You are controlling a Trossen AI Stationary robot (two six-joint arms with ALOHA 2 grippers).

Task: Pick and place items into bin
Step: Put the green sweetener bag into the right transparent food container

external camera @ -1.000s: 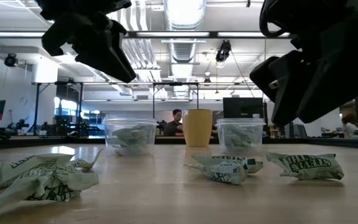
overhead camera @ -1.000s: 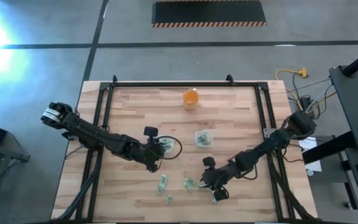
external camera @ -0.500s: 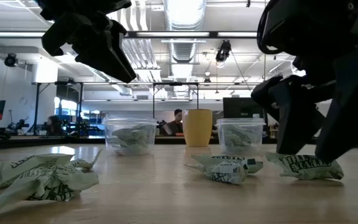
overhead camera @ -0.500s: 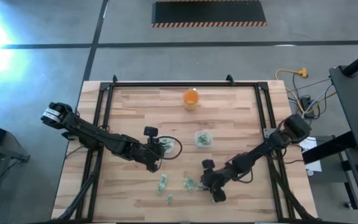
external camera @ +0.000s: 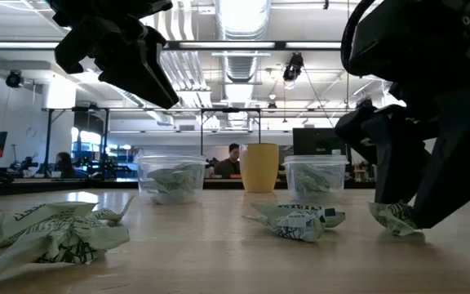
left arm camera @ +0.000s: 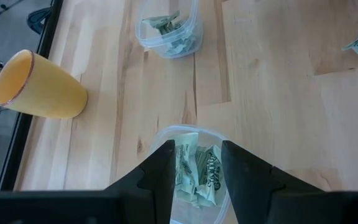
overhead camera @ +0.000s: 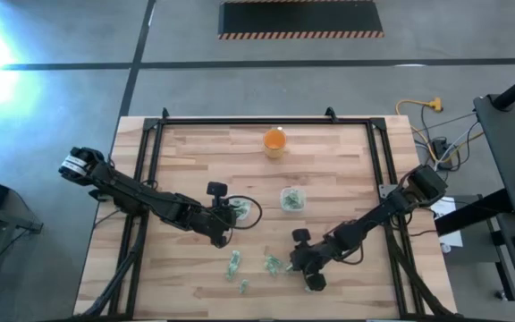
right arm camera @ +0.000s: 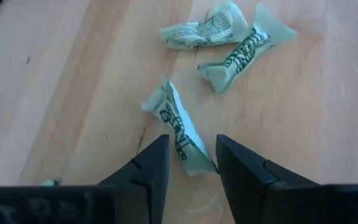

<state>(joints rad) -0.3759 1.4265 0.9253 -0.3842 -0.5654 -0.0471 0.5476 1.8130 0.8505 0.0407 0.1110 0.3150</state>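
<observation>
Items (right arm camera: 178, 127), crinkled pale green printed packets, lie on the wooden table (overhead camera: 195, 152); only the right wrist view shows the right gripper (right arm camera: 188, 163) straddling one's end. The left gripper (left arm camera: 197, 163) hovers, fingers parted and empty, above a clear plastic tub (left arm camera: 194, 134) holding more packets.

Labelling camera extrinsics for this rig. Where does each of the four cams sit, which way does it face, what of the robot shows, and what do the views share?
High: overhead, straight down; both arms, whole table.
Low: table height, level toward the room; both arms drop in from above.
Left wrist: on the left arm; left tool above a clear tub, open.
Right wrist: on the right arm; right tool astride a green wrapper.
Shared: orange cup appears in high, low and left wrist views.
</observation>
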